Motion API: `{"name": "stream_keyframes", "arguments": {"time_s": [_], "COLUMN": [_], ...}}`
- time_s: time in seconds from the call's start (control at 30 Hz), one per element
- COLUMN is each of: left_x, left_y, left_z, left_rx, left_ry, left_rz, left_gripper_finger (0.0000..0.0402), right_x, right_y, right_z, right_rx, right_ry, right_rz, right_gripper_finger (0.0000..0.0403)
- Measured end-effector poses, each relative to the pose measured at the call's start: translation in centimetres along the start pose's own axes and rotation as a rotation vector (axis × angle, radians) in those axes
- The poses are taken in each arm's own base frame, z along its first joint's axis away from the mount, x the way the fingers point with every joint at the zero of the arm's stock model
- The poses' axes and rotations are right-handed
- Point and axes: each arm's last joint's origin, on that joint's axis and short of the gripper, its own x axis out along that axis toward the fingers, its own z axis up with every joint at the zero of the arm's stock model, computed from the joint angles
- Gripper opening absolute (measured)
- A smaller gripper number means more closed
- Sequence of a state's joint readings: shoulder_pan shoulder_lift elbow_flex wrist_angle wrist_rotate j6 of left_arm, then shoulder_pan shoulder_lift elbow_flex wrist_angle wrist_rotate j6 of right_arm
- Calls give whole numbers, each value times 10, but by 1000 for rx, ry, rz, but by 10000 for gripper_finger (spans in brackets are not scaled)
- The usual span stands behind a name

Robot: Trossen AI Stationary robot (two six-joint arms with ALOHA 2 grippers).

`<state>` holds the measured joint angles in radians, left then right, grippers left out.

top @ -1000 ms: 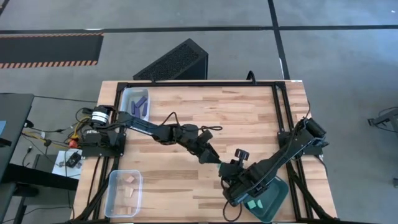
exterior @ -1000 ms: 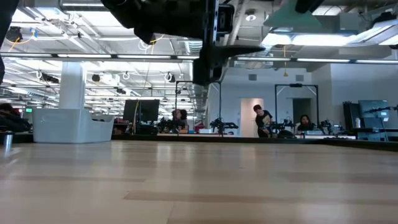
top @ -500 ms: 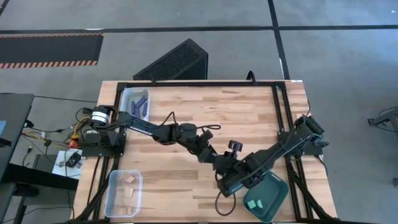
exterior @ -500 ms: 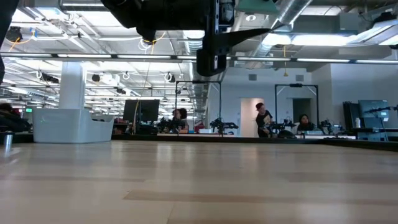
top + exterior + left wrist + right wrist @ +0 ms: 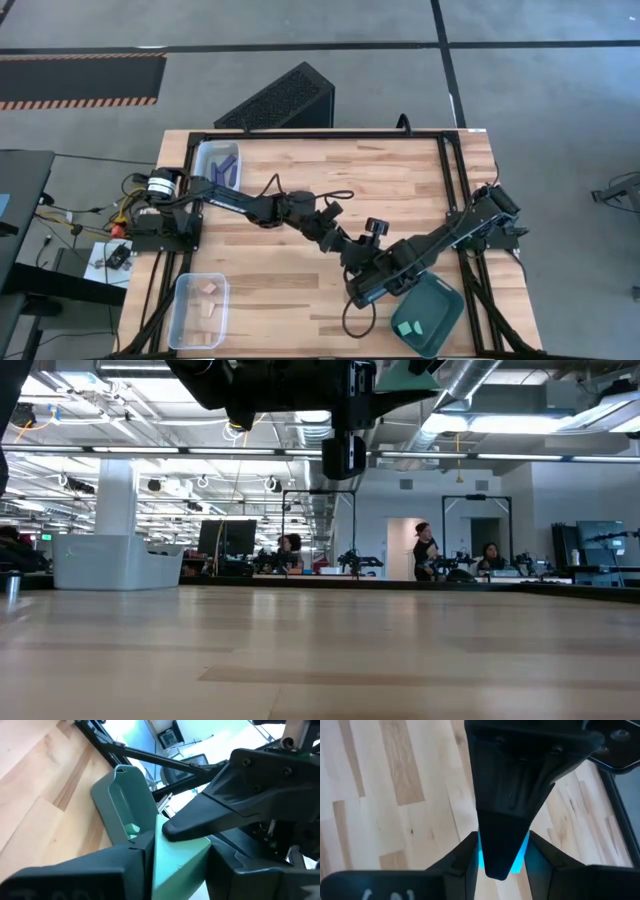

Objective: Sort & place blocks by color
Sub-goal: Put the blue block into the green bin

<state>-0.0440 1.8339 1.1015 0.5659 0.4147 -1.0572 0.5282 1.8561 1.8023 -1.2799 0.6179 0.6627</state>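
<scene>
Both end effectors meet above worktop (image 5: 400,190) centre, slightly toward 5 o'clock. Left end effector (image 5: 172,857) closed on a light teal cube (image 5: 175,862). Right end effector (image 5: 502,857) fingers straddle the same cube; contact unclear. Dark teal tray (image 5: 452,300) at 5 o'clock holds teal cubes (image 5: 407,328); purple bars (image 5: 226,167) binned at 10 o'clock, tan pieces (image 5: 208,298) at 7 o'clock.

1. The two grippers meet above mid-table, the left gripper (image 5: 352,255) nose to nose with the right gripper (image 5: 362,290), both closed on one teal block (image 5: 175,857); it passes from right to left.
2. The dark teal tray (image 5: 440,296) lies just beside the right arm, near the table corner.
3. The clear bin with blue bars (image 5: 218,165) and the clear bin with tan pieces (image 5: 200,308) block the left edge.
4. Bare wood lies open across the far right quarter.
</scene>
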Motion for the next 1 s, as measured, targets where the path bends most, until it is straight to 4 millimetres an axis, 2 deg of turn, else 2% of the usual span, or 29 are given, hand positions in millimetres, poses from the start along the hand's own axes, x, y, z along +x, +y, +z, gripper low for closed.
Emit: {"name": "stream_keyframes", "arguments": {"time_s": [0.17,0.27,0.37,0.47,0.6,0.67,0.77,0.9,1.0], "left_x": [-1,-2,-2,-2,2,13,42,84,112], "left_y": [1,3,4,4,5,7,4,-5,-9], "left_z": [4,5,6,6,8,8,10,8,6], "left_rx": [53,101,161,211,244,246,274,408,597], "left_ry": [-26,-50,-83,-100,-154,-138,-92,-34,-1], "left_rz": [2,26,54,68,101,87,23,-83,-171], "left_gripper_finger": [94,94,98,101,99,98,99,99,99], "right_x": [-1,-10,-27,-48,-80,-92,-108,-128,-139], "right_y": [-3,-9,-16,-23,-50,-66,-92,-121,-134], "right_z": [-2,-4,-3,1,4,2,1,-5,-11], "right_rx": [81,104,101,109,188,236,330,422,444], "right_ry": [-1,20,12,-77,-241,-284,-347,-396,-417], "right_rz": [-52,-86,-127,-158,-190,-191,-184,-149,-126], "right_gripper_finger": [161,192,223,244,249,249,249,249,249]}}
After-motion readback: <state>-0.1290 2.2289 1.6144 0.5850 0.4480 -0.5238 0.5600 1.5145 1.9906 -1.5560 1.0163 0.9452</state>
